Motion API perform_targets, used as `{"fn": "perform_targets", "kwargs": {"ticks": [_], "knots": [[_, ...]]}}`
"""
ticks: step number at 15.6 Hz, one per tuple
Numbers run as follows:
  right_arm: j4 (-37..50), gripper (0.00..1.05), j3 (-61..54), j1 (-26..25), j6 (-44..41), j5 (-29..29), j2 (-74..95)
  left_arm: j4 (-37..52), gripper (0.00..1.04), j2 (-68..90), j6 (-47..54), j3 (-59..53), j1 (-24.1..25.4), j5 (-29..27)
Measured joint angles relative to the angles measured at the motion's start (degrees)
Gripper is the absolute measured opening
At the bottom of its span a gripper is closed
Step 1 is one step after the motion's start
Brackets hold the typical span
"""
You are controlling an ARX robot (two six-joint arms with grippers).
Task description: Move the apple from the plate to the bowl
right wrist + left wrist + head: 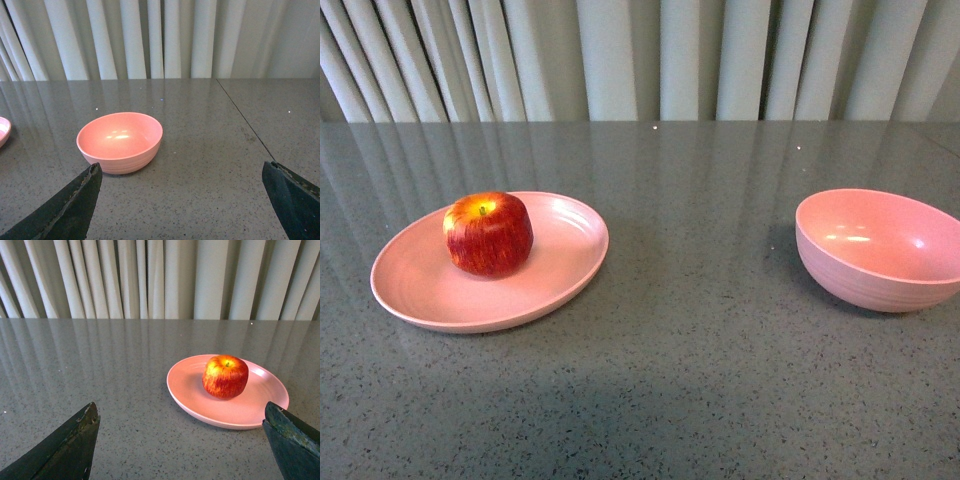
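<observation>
Two grippers: both show only in their own wrist views; neither arm shows in the front view.
Left gripper: jaws spread wide, nothing between them; its dark fingers hang over bare table, touching nothing.
Right gripper: jaws likewise spread wide and empty, dark fingers over bare table.
Table: grey speckled glossy top carrying everything; a thin seam runs across it ahead of the right jaws, toward one finger's side.
Plate: wide, shallow, pink, flat on the table ahead of the left jaws, off-centre, its near rim reaching close to one fingertip in the left wrist view. A sliver of its edge shows at the border of the right wrist view.
Apple: red, with a yellow patch around the stem, upright on the plate, stem up; it sits ahead of the left jaws, beyond their gap and apart from both fingers.
Bowl: deep, pink, faintly ridged outside, upright and empty, well apart from the plate; it stands ahead of the right jaws, off-centre, clear of both fingers.
Curtain: pale pleated folds behind the far table edge.
</observation>
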Motion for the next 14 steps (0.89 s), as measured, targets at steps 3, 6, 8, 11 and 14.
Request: {"fn": "perform_targets", "kwargs": {"ticks": [3, 6, 8, 11, 14], "knots": [[0.0, 0.98, 0.0, 0.0, 0.0, 0.0, 0.0, 0.0, 0.98, 0.0, 0.0, 0.0, 0.0, 0.0], [0.0, 0.98, 0.0, 0.0, 0.0, 0.0, 0.0, 0.0, 0.98, 0.0, 0.0, 0.0, 0.0, 0.0], [0.0, 0.98, 0.0, 0.0, 0.0, 0.0, 0.0, 0.0, 0.98, 0.0, 0.0, 0.0, 0.0, 0.0], [0.0, 0.98, 0.0, 0.0, 0.0, 0.0, 0.0, 0.0, 0.98, 0.0, 0.0, 0.0, 0.0, 0.0], [0.0, 0.98, 0.0, 0.0, 0.0, 0.0, 0.0, 0.0, 0.98, 0.0, 0.0, 0.0, 0.0, 0.0]]}}
